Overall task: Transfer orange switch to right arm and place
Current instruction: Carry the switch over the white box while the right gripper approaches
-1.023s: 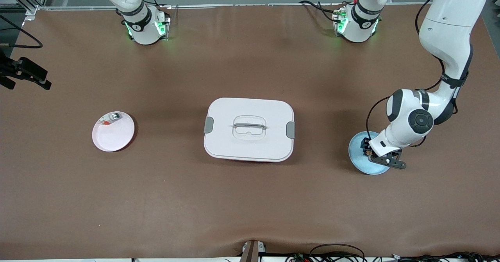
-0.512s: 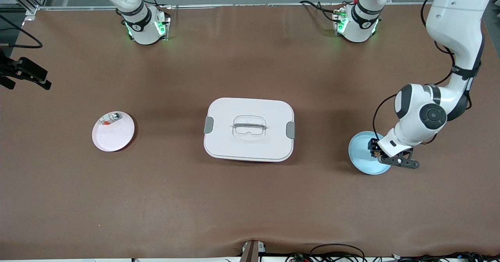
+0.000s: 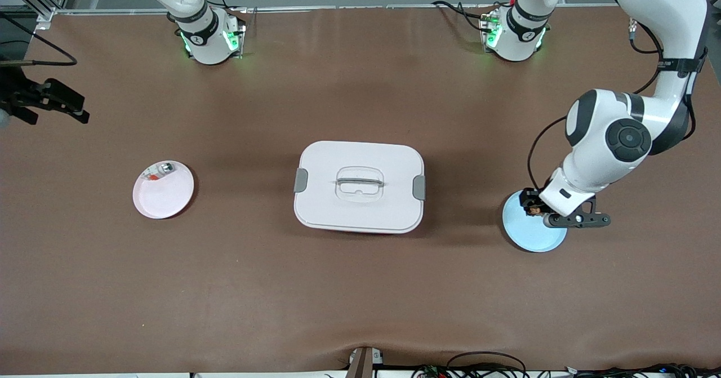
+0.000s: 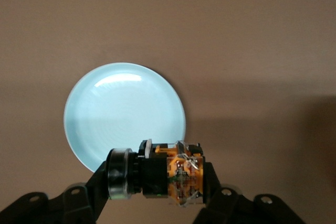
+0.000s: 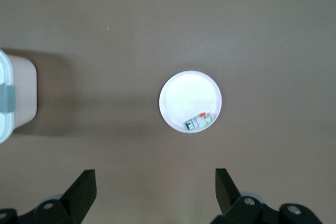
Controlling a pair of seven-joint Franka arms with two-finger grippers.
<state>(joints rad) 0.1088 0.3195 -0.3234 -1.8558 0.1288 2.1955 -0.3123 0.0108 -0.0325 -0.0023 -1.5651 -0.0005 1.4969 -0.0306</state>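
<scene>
Left gripper (image 3: 535, 209) fingers clenched on the orange switch (image 4: 157, 174) — held in the air over the blue plate (image 3: 529, 232). Right gripper (image 5: 155, 190) fingers spread, holding nothing — high over the pink plate (image 5: 181, 95), that arm moving.

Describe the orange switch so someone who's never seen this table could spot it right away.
Find the lidded white box mid-table, then look toward the left arm's end, where a pale blue plate lies. Above it, the left claw is shut on the orange switch: a tiny black block with an orange section, unlike the whitish piece lying on the pink plate.
</scene>
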